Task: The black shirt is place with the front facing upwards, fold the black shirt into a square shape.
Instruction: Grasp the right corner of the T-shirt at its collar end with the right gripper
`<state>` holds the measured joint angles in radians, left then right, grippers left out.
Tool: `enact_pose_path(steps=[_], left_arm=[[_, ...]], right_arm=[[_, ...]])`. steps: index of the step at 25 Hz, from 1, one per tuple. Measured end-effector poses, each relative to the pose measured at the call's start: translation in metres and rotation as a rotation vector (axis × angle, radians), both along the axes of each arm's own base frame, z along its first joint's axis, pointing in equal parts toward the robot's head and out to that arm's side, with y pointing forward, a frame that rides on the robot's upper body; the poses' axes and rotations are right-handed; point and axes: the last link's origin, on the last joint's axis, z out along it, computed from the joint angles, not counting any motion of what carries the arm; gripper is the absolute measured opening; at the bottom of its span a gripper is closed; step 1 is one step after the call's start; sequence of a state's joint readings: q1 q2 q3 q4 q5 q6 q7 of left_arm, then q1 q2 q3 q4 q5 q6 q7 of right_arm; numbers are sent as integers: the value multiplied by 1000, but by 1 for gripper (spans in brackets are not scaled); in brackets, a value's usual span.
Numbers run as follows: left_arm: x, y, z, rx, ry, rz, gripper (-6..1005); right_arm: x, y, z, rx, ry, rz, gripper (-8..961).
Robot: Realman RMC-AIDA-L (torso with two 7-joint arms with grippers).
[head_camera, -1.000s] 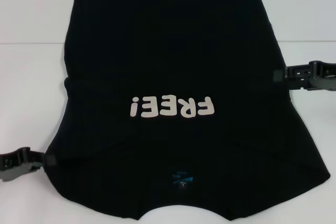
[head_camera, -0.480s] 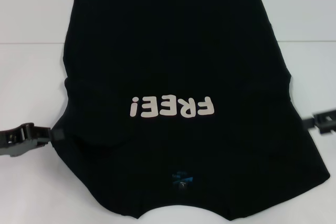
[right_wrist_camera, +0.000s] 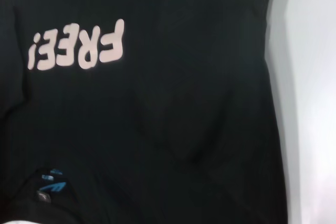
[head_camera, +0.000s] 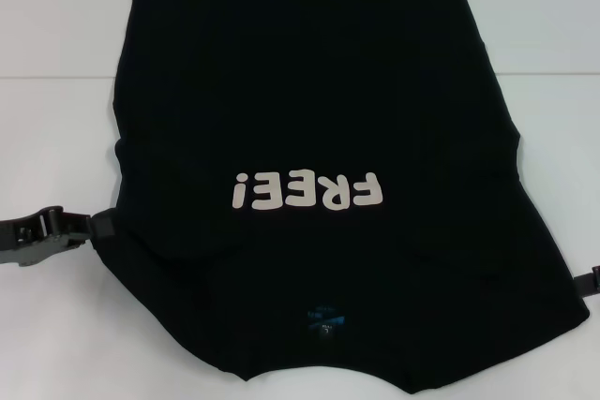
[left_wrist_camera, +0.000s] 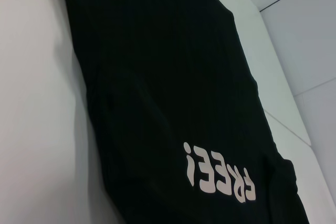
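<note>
Nearest us, the large black soft-fabric T-shirt (head_camera: 319,185) lies front up on the white desk (head_camera: 56,138), collar and small blue neck label (head_camera: 323,318) toward us, pale "FREE!" lettering (head_camera: 307,191) mid-chest. Both sleeves look tucked in over the body, so we judge the side folds done; the hem-to-collar fold into a square is left. Our left gripper (head_camera: 98,229) sits at the shirt's left edge, touching the fabric; its fingers are closed on it. Our right gripper (head_camera: 591,280) barely shows at the frame's right edge, state unclear. Farthest off, the hem lies flat.
</note>
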<state>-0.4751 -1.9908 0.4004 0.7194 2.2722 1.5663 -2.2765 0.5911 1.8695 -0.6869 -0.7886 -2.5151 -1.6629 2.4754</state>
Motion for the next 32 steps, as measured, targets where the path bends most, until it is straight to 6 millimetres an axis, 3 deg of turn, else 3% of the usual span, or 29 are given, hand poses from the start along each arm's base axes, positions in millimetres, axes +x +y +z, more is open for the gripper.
enact_pose_path(steps=[32], left_arm=[[-3,-1,-4,5,-12,22,12]], right_arm=[[4,3,-28,-6,-60,102,735]])
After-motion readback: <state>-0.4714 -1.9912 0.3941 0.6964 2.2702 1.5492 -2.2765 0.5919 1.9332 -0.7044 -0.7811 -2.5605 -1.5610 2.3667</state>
